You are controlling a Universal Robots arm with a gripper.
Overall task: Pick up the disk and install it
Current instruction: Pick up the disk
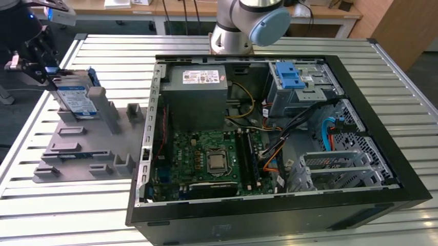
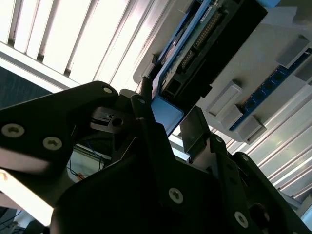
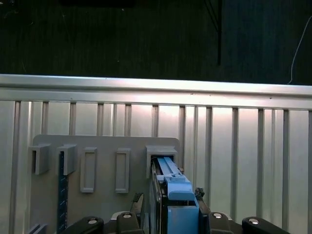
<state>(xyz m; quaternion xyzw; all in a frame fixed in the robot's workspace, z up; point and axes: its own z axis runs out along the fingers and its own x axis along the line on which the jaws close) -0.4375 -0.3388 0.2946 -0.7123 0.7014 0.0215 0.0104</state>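
Disk (image 1: 74,91) label (image 1: 78,104) in exterior view

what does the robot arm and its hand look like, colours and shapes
The arm is silver-grey and tubular, with a round pale blue joint cap. The hand is matte black, built of angular plates and links fastened with small silver screws.

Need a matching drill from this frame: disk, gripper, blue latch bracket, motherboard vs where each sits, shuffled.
1 disk
2 gripper
3 blue latch bracket
4 motherboard

A green, flat inside the open case
B on edge in the grey holder
C on the metal drive cage inside the case
D at the disk's end, above the holder

Pairs: 1-B, 2-D, 3-C, 4-A
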